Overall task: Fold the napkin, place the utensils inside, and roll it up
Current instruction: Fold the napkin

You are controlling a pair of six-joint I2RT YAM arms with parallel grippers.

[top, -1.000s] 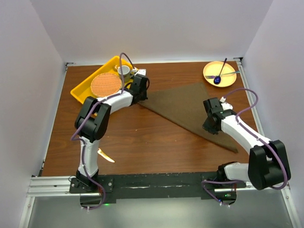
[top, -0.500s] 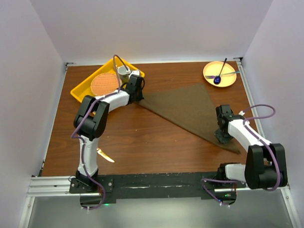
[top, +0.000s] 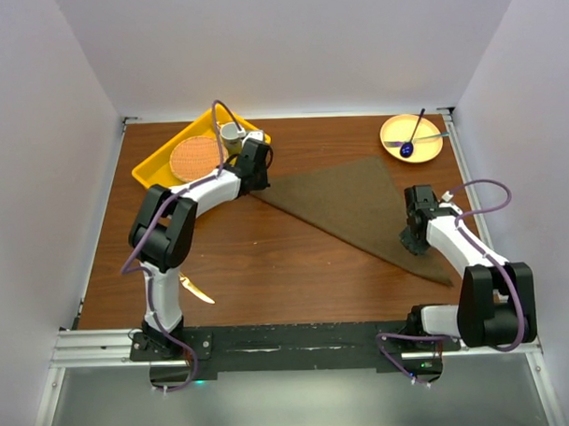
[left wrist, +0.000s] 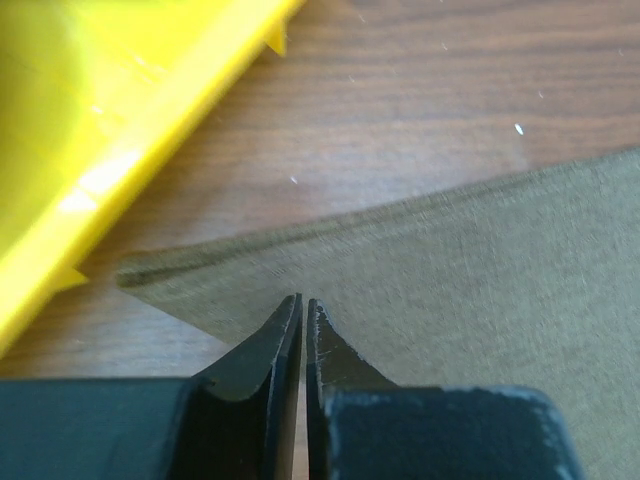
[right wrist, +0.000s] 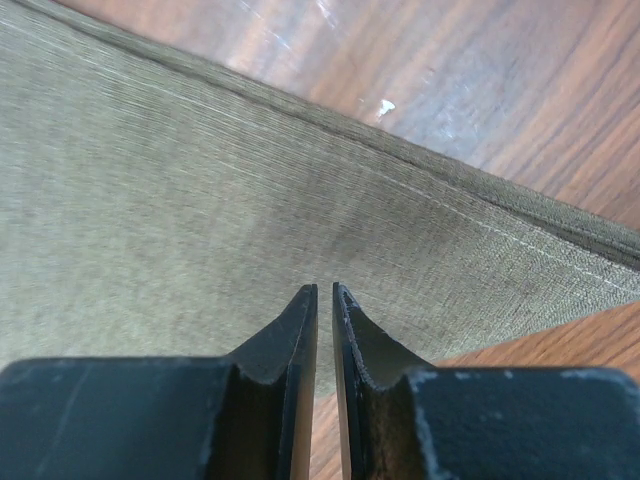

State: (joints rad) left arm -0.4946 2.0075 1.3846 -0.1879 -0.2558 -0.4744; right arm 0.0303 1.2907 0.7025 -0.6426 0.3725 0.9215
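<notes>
Olive napkin, folded, lies flat beneath the right gripper, newly shifted edgeward, and the left gripper at its corner; jaws near-shut, empty. Gold utensil still on the table.

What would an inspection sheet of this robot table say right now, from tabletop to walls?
Surface: reddish-brown wooden table.
Job's things: napkin folded into a flat triangle; one gold utensil by the left arm's base, outside the napkin.
Clutter: yellow tray holding orange mat and cup; yellow plate with blue spoon and teal-handled utensil.
Grippers: left gripper at the napkin's left corner, right gripper near its right edge; both jaws almost together, pinch unclear.
Cables: purple cables loop over both arms.
Surroundings: white walls; metal rail at the near edge.
</notes>
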